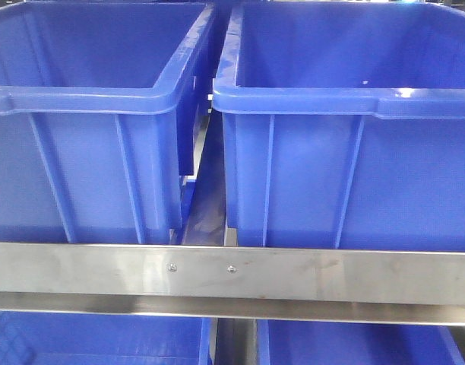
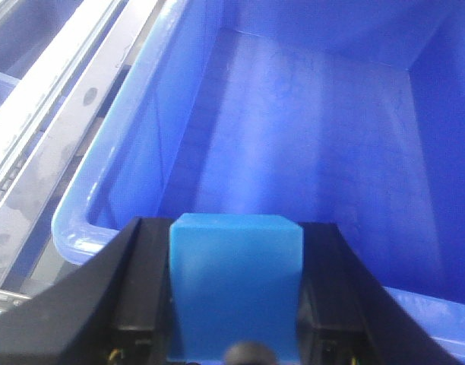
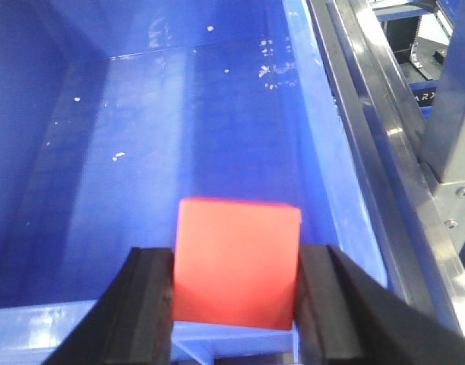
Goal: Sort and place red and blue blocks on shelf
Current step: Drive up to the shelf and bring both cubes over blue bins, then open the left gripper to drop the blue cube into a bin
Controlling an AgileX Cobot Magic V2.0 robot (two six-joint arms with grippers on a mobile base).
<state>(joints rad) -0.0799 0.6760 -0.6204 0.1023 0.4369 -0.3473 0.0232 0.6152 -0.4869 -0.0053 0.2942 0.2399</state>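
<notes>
Right now I see in the left wrist view the left gripper (image 2: 236, 304) with its jaws clenched on the blue block (image 2: 236, 285), at the bottom centre of the frame, over the near rim of a blue bin (image 2: 324, 144). In the right wrist view the right gripper (image 3: 236, 296) clamps the red block (image 3: 237, 262) at bottom centre, above another bin (image 3: 179, 114). On the front view, the shelf rail (image 1: 232, 274) crosses the lower part, two bins above it.
</notes>
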